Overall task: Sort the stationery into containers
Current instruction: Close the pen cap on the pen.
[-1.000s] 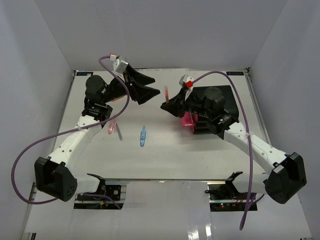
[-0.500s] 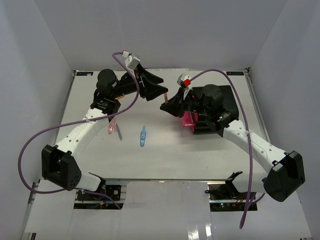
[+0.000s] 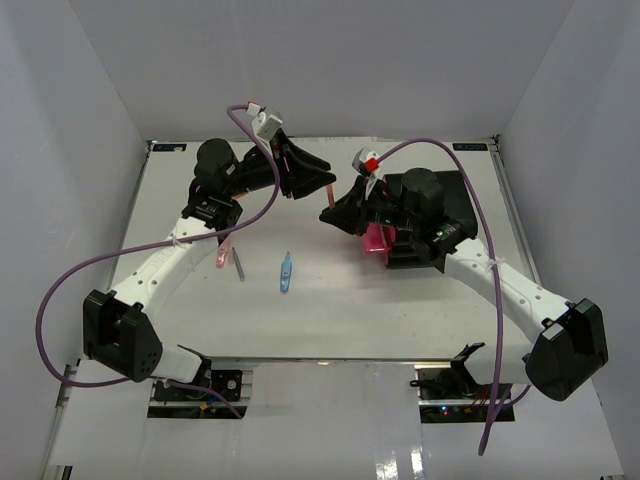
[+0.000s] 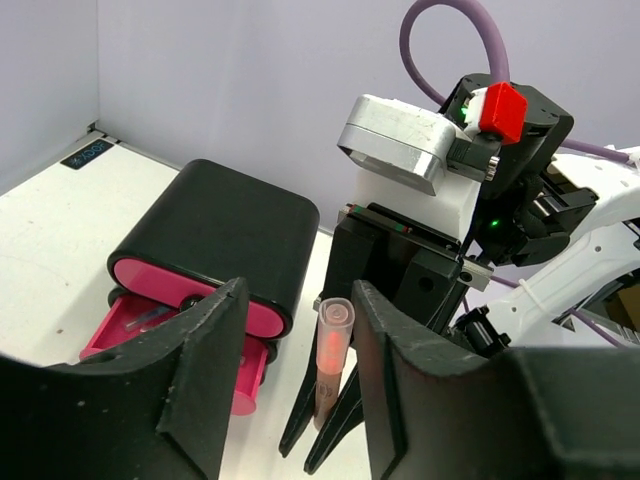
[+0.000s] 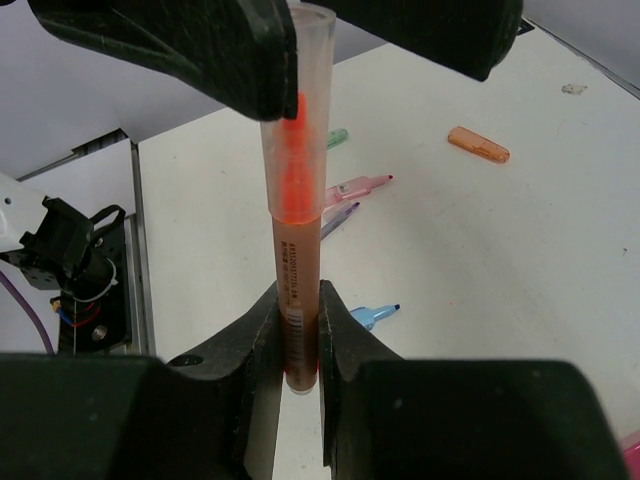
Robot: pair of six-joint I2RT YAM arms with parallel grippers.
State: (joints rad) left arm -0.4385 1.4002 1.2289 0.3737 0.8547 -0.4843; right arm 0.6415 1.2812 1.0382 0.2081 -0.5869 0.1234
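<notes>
Orange pen (image 5: 293,200): right hand (image 5: 297,330) is pinching it upright, left hand (image 4: 300,290) is straddling the cap, spread. Loose pens (image 3: 286,272) are lying on table (image 3: 400,310); sorting looks part-done.

The right gripper (image 5: 297,322) clamps an upright orange highlighter (image 5: 296,250) (clear cap on), its top between the left gripper (image 5: 305,40) fingers.

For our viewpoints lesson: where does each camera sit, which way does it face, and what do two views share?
Top external: above and behind the bases, looking down on the table; both arms show.
Left wrist: faces the cabinet between the fingers of the left gripper.
Right wrist: looks across the table past the right gripper, pinching the highlighter.
Shared: both wrist views show that upright highlighter.
</notes>
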